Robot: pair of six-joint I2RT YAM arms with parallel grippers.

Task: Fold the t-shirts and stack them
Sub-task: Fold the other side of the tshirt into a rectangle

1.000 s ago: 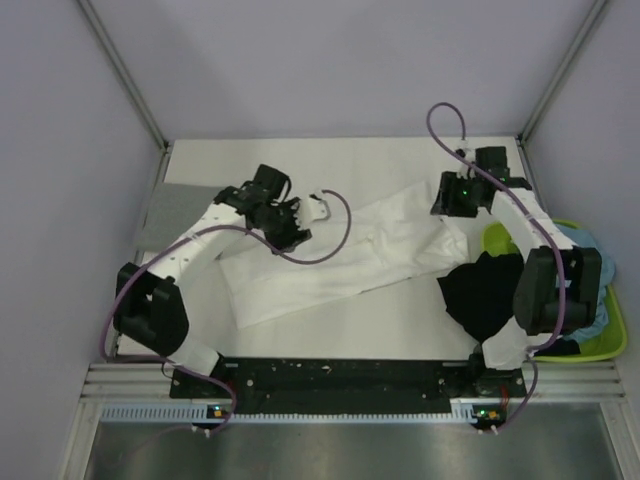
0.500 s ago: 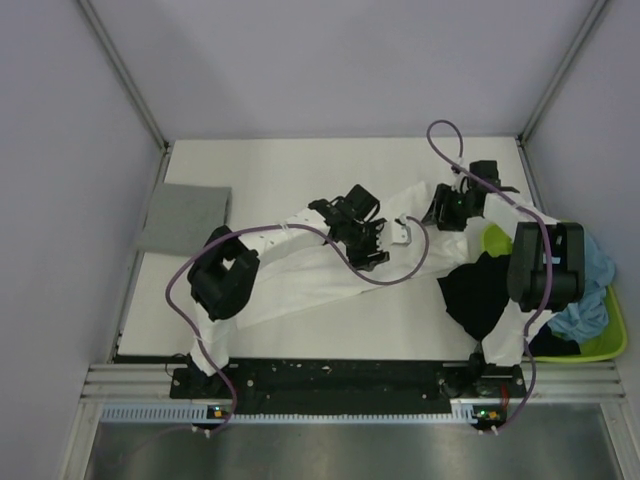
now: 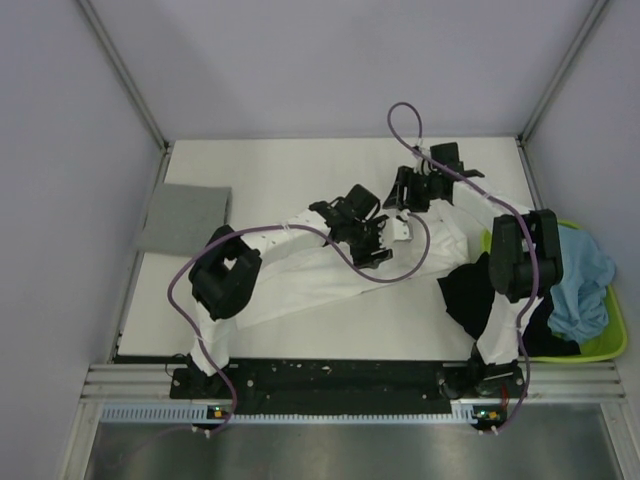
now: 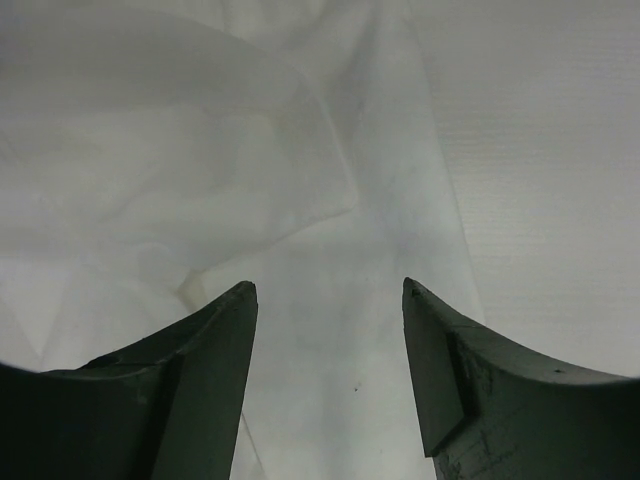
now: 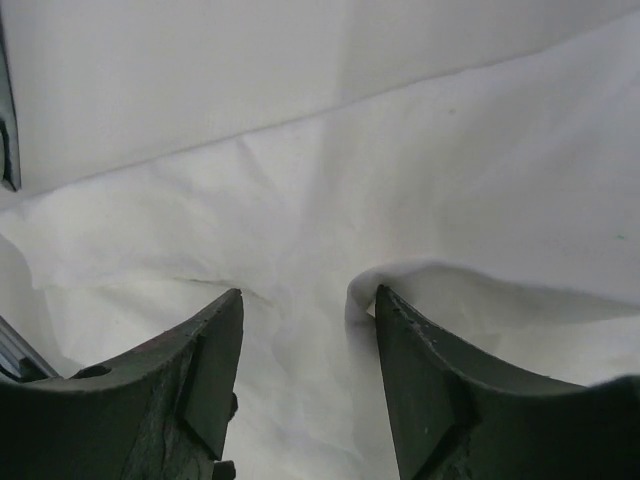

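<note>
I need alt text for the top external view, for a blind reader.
A robot's left gripper and right gripper hover close together over a white t-shirt on the table. A folded grey t-shirt lies left; a lime-green tray of t-shirts sits right.

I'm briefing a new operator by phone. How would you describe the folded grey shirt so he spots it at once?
Start at the white table and go to its left edge. There lies the grey t-shirt, a flat, neat rectangle on its own. The white t-shirt sprawls under the arms; the black t-shirt and light blue t-shirt are heaped at the green tray on the right.
</note>
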